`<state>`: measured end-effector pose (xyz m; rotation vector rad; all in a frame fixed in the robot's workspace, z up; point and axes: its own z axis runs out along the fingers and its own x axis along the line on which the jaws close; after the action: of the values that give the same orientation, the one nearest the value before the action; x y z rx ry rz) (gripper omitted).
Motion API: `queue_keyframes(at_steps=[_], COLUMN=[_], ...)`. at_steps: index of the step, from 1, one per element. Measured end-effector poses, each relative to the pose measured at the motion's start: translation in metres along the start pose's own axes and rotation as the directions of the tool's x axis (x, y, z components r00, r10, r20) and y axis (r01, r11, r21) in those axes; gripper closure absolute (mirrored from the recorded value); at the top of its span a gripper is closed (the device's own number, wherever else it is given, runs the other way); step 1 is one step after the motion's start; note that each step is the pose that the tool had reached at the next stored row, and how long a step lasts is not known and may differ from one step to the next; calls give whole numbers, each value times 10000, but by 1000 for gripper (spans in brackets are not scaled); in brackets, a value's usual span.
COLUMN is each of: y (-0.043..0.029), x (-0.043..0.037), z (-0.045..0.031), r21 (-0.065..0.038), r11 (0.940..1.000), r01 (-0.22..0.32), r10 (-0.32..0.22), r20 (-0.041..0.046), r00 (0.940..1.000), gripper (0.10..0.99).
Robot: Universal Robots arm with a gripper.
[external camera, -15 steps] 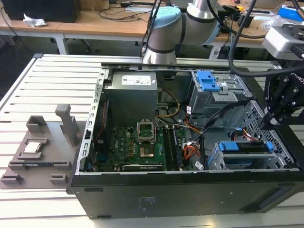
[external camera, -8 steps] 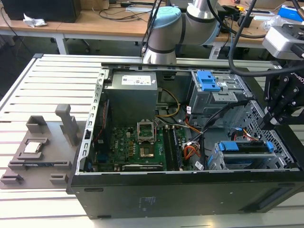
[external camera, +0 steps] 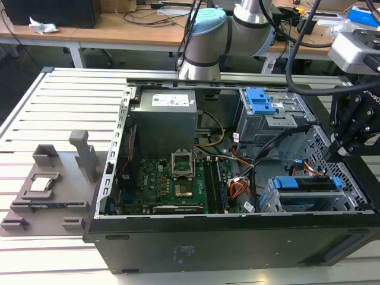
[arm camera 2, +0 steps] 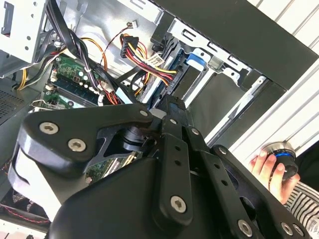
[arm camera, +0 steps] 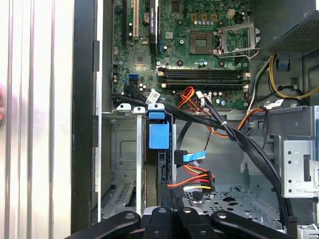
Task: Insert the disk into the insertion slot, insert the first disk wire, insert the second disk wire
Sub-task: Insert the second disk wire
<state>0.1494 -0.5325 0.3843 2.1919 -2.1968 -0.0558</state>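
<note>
Locate the disk [external camera: 304, 184] in the lower right of the exterior view. It sits in the insertion slot [external camera: 268, 200] with its blue carrier showing along the top edge, and its long axis runs across the frame towards the right edge. The gripper [external camera: 336, 152] hangs just above the right-hand end of that axis, so the disk lies below the jaws and towards the exterior view's left. The jaws read as pressed together, with nothing visible between them. The arm [external camera: 208, 35] reaches from the top centre of the frame over the open computer case [external camera: 178, 249] to the right edge, wrist turned down into the bay. In the first wrist view, note the blue data connector [arm camera: 192, 157] and the red-yellow-black power plug [arm camera: 195, 185] lying just beside the disk's edge; you cannot tell whether either is seated.
</note>
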Motion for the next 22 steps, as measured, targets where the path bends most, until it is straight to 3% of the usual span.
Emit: queue_keyframes(at_steps=[2,7,14,22], y=[0,0,32,211], x=[0,0,-34,-35], z=[0,-2,4,22], r21=[0,0,0,1], r11=[10000,10000,10000,10000], r01=[0,0,0,-1], r10=[0,0,0,1], r20=[0,0,0,0], r00=[10000,10000,10000,10000], gripper=[973,725,725,725])
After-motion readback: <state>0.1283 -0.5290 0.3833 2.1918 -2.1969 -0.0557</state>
